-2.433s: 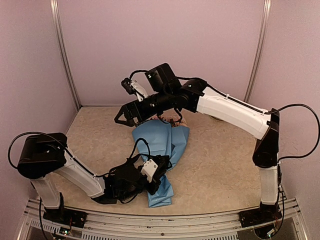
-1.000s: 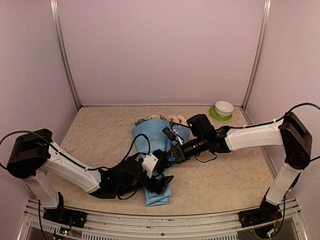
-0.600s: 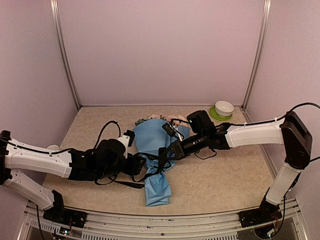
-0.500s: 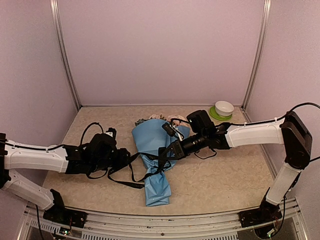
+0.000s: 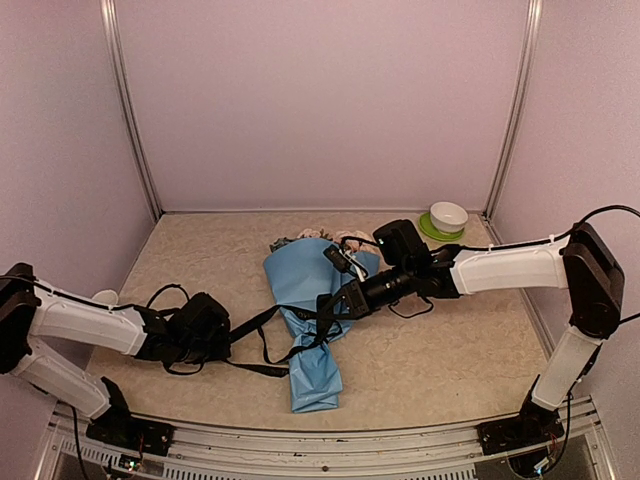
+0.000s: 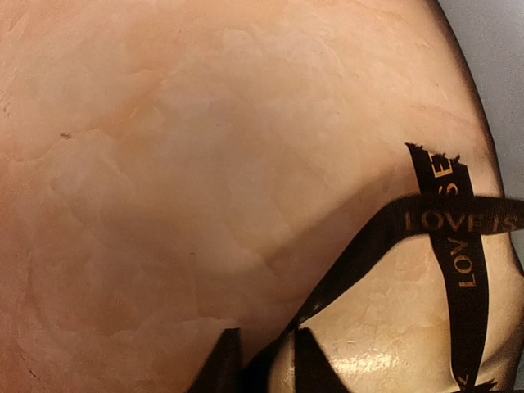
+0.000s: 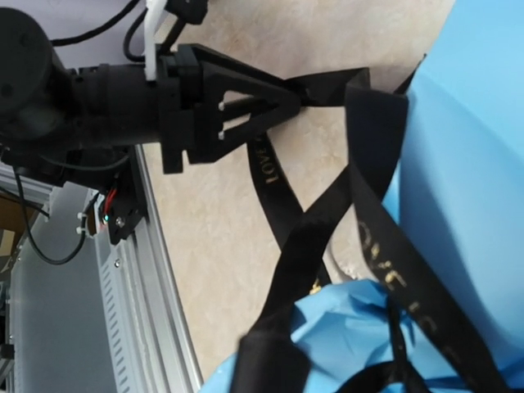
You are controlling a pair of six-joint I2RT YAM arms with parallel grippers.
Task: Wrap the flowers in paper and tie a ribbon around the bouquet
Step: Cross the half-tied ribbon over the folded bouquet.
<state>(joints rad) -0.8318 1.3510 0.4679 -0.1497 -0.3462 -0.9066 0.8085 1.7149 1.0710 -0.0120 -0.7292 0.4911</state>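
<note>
Starting at the near edge, the narrow tail of the bouquet [image 5: 316, 385] points toward the arm bases, its light blue paper [image 5: 305, 285] lying flat on the beige table [image 5: 450, 345]. Just to its left, the left gripper [image 5: 228, 333] sits low over the table, and the right wrist view shows its fingers [image 7: 270, 94] pinched to a point on the black ribbon [image 7: 372, 147]. The left wrist view agrees: the strand runs up from between the two dark fingertips [image 6: 221, 364], gold lettering showing, and crosses another strand that ends in a frayed tip. From that pinch the ribbon stretches across to the paper cone and loops loosely over its middle. There the right gripper [image 5: 338, 303] is clenched tight on top of the wrapping, ribbon strands running right up into it. Farther back, pink and blue-grey flowers [image 5: 320, 237] poke from the cone's wide end. Beyond the right arm, a white bowl [image 5: 448, 214] sits on a green plate [image 5: 431, 233] near the back wall.
</note>
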